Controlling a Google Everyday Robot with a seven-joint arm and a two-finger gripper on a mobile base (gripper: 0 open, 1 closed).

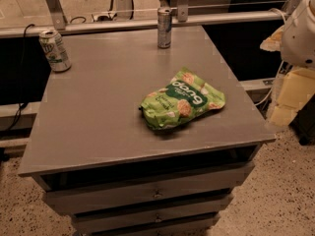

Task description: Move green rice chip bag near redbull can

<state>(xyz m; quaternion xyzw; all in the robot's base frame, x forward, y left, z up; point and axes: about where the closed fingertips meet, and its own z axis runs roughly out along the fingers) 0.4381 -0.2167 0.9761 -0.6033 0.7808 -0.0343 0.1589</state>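
The green rice chip bag (181, 101) lies flat on the grey cabinet top (98, 112), right of centre and toward the front. The redbull can (164, 27) stands upright at the back edge, well behind the bag and apart from it. My arm's white joint (300, 31) shows at the right edge of the view. The gripper (288, 102) hangs below it as pale yellowish parts, off the cabinet's right side, away from the bag and holding nothing that I can see.
A white-and-green soda can (55, 50) stands at the back left corner of the top. A metal rail (147, 22) runs behind the cabinet. Drawers (157, 193) are below the front edge. Speckled floor lies around.
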